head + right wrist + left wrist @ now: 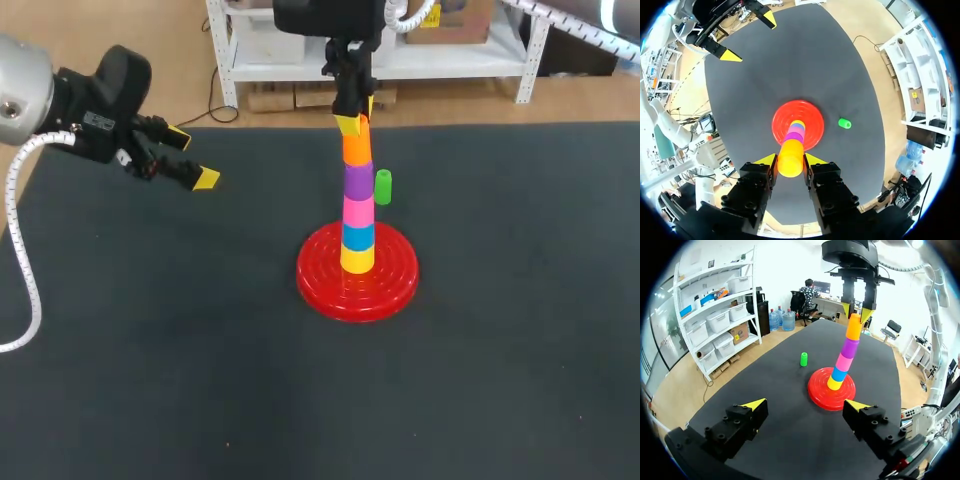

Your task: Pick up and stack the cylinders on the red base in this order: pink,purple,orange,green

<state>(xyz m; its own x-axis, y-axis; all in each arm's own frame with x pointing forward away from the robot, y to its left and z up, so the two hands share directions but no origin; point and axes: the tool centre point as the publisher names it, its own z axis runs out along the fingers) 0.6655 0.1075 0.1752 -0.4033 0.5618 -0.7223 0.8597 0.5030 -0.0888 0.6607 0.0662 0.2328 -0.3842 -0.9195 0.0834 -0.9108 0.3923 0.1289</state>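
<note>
Right jaws clamp orange cylinder (790, 158) atop stack (357, 215); left jaws spread, well apart.

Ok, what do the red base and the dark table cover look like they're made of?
Red base: looks like moulded hard plastic, glossy; light glints off its raised concentric rings. Table cover: matte, dark, no glare, so probably cloth or a soft mat; I cannot tell which.

No text, label or number can be read.
</note>
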